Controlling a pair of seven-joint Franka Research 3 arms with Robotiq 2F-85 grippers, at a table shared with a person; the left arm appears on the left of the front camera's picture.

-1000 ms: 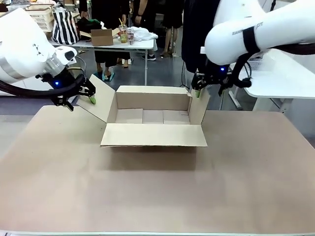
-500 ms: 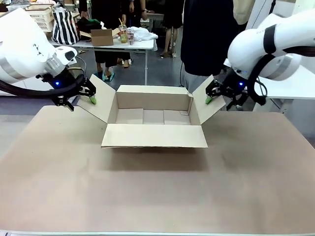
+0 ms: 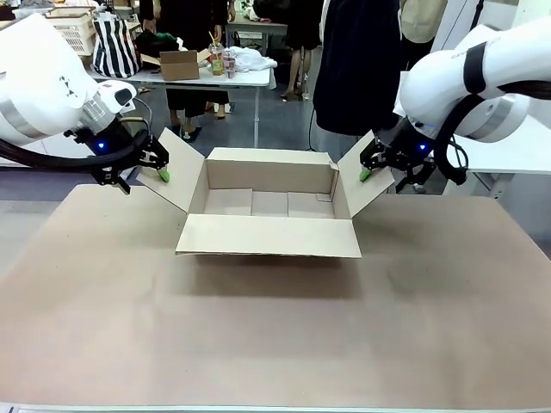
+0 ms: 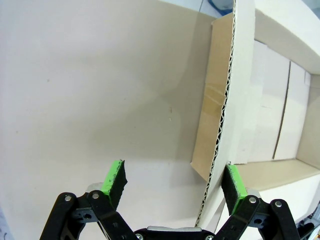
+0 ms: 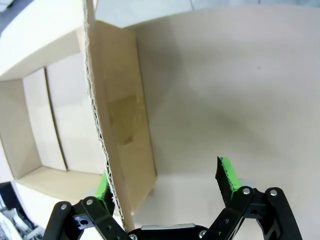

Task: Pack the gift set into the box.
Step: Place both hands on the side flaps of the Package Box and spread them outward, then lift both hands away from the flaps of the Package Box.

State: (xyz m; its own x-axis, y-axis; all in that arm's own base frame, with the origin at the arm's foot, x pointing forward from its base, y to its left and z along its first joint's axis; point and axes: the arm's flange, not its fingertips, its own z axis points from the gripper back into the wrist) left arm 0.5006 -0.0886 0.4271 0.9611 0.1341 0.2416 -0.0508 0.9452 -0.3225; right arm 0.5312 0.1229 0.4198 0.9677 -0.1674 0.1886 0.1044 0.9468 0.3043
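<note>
The box [image 3: 269, 209] is brown corrugated cardboard, standing open on the counter [image 3: 275, 335] a little toward 12 o'clock of its middle. All four flaps are spread: the near one lies folded out toward 6 o'clock, the far one is folded out toward 12 o'clock, and the side ones slant outward at 9 and 3 o'clock. Its floor shows bare inner flaps with seams between them. A tape patch shows on the outer wall in both wrist views.

The left claw [image 3: 153, 165] [image 4: 174, 181] has its fingers apart, straddling the 9 o'clock flap's edge. The right claw [image 3: 368, 168] [image 5: 165, 184] is likewise spread around the 3 o'clock flap.

A person [image 3: 357, 64] in dark clothes stands beyond the box at 1 o'clock.
</note>
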